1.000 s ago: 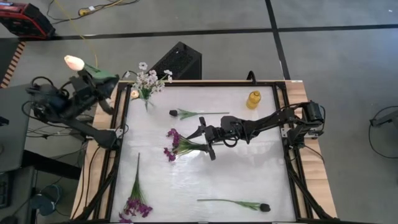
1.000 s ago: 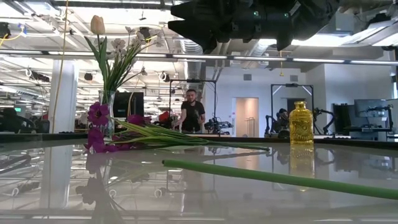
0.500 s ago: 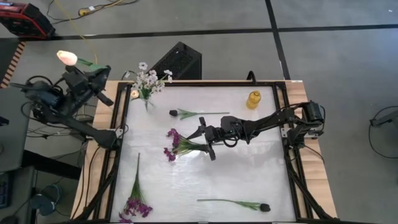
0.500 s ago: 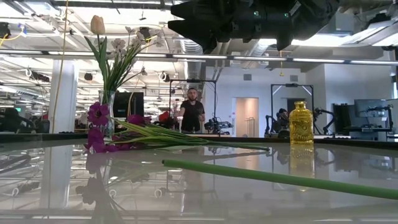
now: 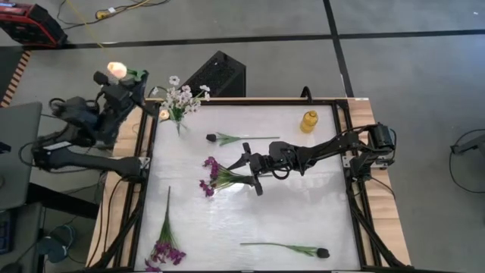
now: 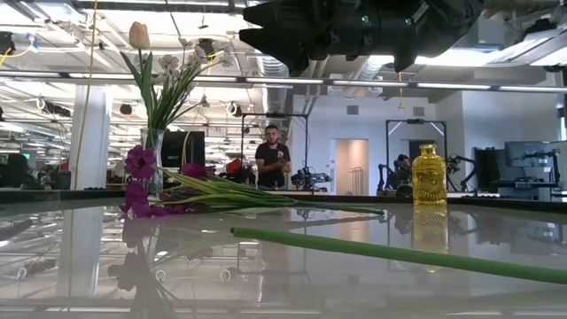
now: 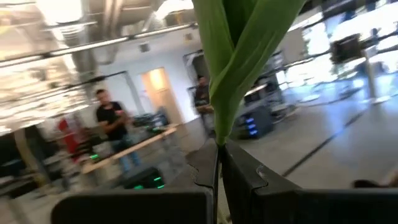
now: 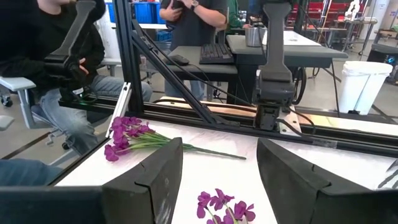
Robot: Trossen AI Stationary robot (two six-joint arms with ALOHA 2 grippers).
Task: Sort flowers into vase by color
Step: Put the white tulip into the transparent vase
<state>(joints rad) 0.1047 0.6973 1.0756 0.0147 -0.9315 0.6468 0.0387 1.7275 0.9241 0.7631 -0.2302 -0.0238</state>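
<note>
My left gripper (image 5: 127, 79) is off the table's far left corner, shut on a peach-orange tulip whose bud (image 5: 116, 70) shows beside it; the left wrist view shows only its green leaves (image 7: 239, 56). To its right a vase (image 5: 179, 114) stands on the far left of the table with white blossoms (image 5: 182, 95) and a peach bud (image 5: 164, 114). My right gripper (image 5: 246, 162) hangs open above mid-table, next to a purple bunch (image 5: 214, 175) that lies flat. The right wrist view shows purple flowers (image 8: 224, 208) beyond its fingers. My left gripper pinches the tulip's green stem (image 7: 217, 163) between its two fingers, just under the leaves. The flower is lifted clear of everything. Leaves and bud stick out past the fingertips.
Two dark-budded sprigs lie flat, one far of centre (image 5: 242, 138), one near the near edge (image 5: 288, 248). A purple sprig (image 5: 164, 243) lies at the near left. A yellow bottle (image 5: 308, 120) stands far right. A black frame (image 5: 148, 152) rims the table. People (image 6: 270, 159) are beyond it.
My left arm has swung the tulip from off the table's left side toward the far left corner and the vase, turning as it went; the bud now sits closer to the white blossoms. The right arm has kept still.
</note>
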